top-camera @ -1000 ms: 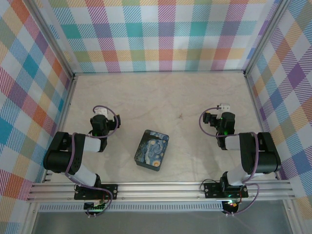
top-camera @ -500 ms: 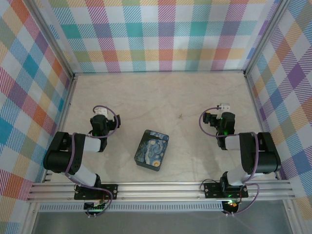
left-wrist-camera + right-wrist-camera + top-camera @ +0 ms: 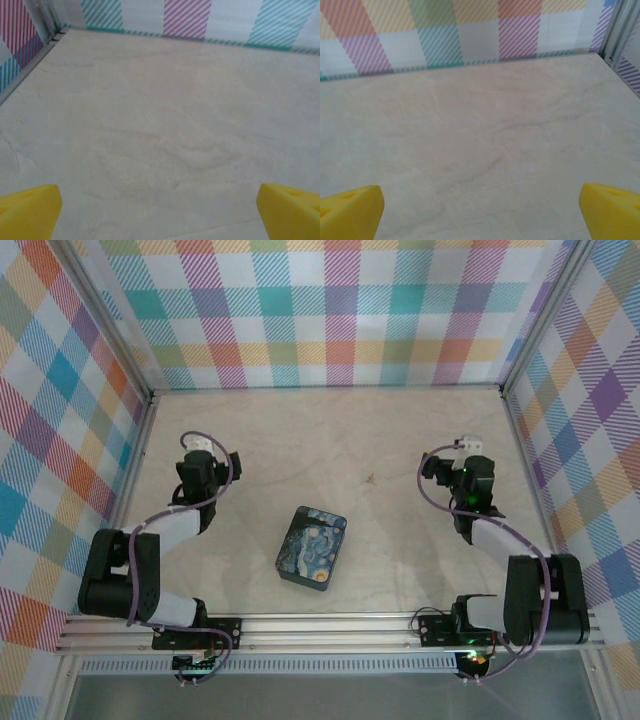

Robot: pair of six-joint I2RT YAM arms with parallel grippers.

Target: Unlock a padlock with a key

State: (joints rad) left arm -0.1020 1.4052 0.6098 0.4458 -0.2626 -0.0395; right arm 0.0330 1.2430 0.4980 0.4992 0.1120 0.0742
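Observation:
A small rectangular tin (image 3: 312, 548) with a blue and yellow swirling painting on its lid lies in the middle of the table, lid shut, so its inside is hidden. My left gripper (image 3: 207, 452) is off to the tin's far left and my right gripper (image 3: 458, 458) to its far right, both well apart from it. In the left wrist view the gripper (image 3: 160, 215) is open, its yellow fingertips (image 3: 27, 212) wide apart over bare table. The right gripper (image 3: 480, 212) is open too, with yellow fingertips (image 3: 350, 210) at the frame's corners and nothing between them.
The pale marble-look table (image 3: 330, 440) is boxed in by plaid walls (image 3: 330, 310) at the back and both sides. An aluminium rail (image 3: 330, 625) runs along the near edge, where the arm bases are bolted.
Both arms have stretched out from their folded poses, carrying the grippers higher above the table. The tin has not moved.

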